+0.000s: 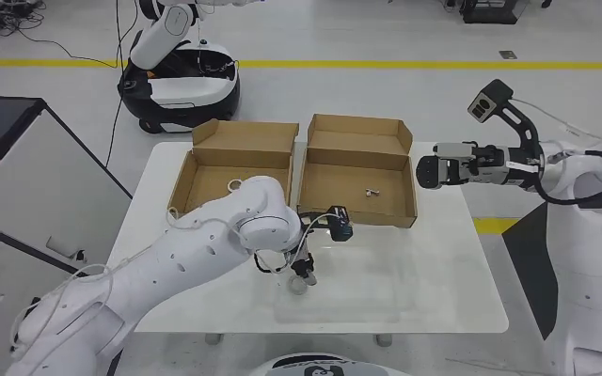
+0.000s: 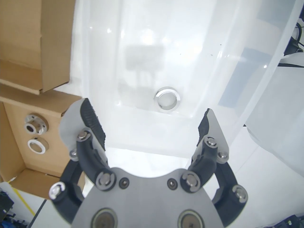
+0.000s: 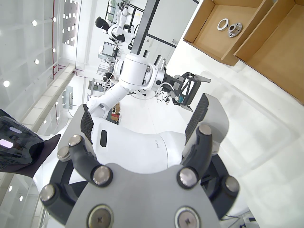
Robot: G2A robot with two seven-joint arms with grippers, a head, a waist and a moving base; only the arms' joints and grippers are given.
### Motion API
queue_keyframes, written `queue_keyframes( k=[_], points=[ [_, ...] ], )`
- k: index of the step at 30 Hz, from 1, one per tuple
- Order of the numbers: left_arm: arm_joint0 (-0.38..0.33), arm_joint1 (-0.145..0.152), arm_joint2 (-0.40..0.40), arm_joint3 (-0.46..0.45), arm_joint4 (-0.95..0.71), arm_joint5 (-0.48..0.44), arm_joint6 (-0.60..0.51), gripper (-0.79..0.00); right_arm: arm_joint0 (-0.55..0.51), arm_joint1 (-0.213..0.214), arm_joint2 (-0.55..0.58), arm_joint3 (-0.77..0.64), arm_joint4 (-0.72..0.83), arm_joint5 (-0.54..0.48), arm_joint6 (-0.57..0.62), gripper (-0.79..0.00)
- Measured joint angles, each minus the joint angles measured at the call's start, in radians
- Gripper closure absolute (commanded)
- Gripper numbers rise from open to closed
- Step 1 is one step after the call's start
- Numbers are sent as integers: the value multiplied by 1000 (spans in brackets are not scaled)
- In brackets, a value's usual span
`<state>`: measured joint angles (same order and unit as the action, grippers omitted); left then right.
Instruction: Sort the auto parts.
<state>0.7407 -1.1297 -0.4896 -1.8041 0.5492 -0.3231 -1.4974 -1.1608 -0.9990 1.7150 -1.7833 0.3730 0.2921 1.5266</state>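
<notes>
A silver metal ring point(image 2: 168, 97) lies on the floor of a clear plastic bin point(image 2: 273, 77) on the white table point(image 1: 442, 282). My left gripper point(image 2: 146, 107) hangs open just above the ring, its fingers either side and nothing between them; the top view shows it point(image 1: 306, 273) near the table's front. A flanged hub point(image 2: 34, 123) and a second ring point(image 2: 36, 145) rest in the left cardboard box point(image 1: 202, 174). A small metal part point(image 1: 372, 191) lies in the right box point(image 1: 400, 202). My right gripper point(image 1: 428, 172) is open and empty beside that box's right wall.
The two open boxes stand side by side at the table's back, flaps up. The bin's clear rim point(image 3: 273, 119) runs across the table's front half. In the right wrist view the hub point(image 3: 234, 29) and ring point(image 3: 222, 25) lie in the far box.
</notes>
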Motion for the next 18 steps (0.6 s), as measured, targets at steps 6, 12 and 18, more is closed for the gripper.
queue_keyframes(
  k=[6,12,18],
  points=[
    [-55,-6,88,34,-13,14,-13,-785,0,0,0,0,0,0,0,-785],
    [-58,-6,90,36,-11,15,-15,-785,0,0,0,0,0,0,0,-785],
    [-39,-5,118,46,2,-23,24,-785,0,0,0,0,0,0,0,-785]
  ],
)
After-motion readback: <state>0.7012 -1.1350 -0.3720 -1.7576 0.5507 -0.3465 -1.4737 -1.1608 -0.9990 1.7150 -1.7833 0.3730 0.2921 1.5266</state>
